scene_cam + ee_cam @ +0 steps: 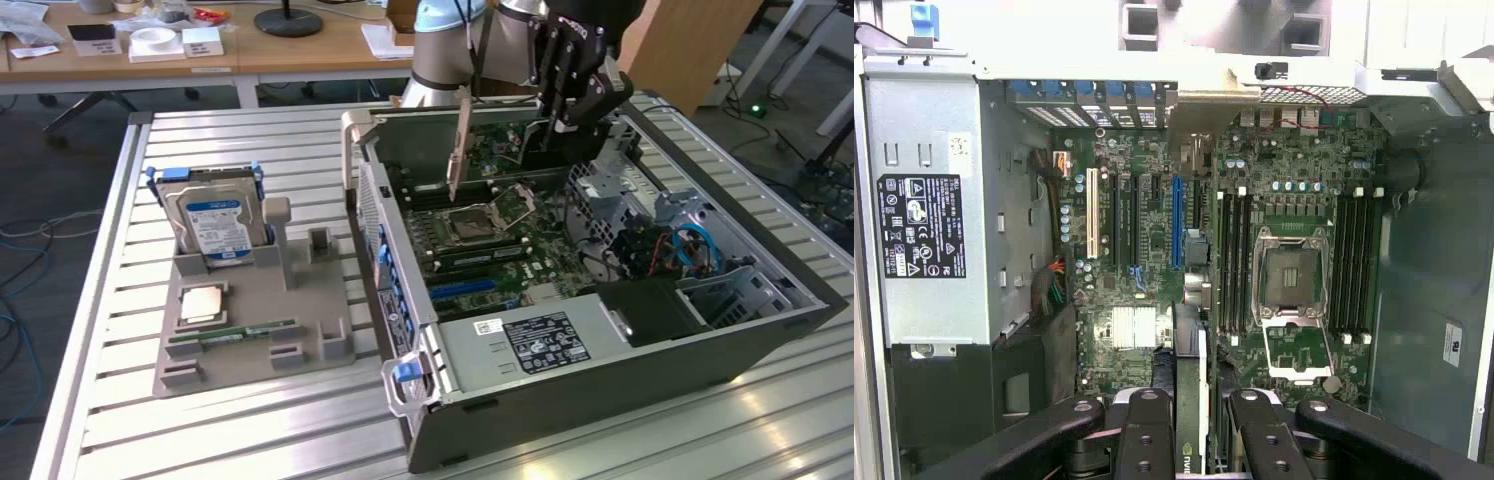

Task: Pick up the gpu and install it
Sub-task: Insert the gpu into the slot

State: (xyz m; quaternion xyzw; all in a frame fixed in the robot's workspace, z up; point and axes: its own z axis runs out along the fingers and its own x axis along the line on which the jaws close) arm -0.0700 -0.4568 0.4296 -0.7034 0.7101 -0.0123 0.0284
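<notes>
My gripper hangs over the back of the open computer case, shut on the gpu. The card stands on edge, and its silver bracket points down toward the motherboard near the case's rear wall. In the wrist view the gpu is edge-on between my black fingers. It runs out over the expansion slots, right beside the blue slot. Whether the card touches a slot I cannot tell.
At the exterior view's left, a grey holder on the slatted table carries a hard drive, a CPU and a RAM stick. Inside the case are the power supply, the CPU socket and cables.
</notes>
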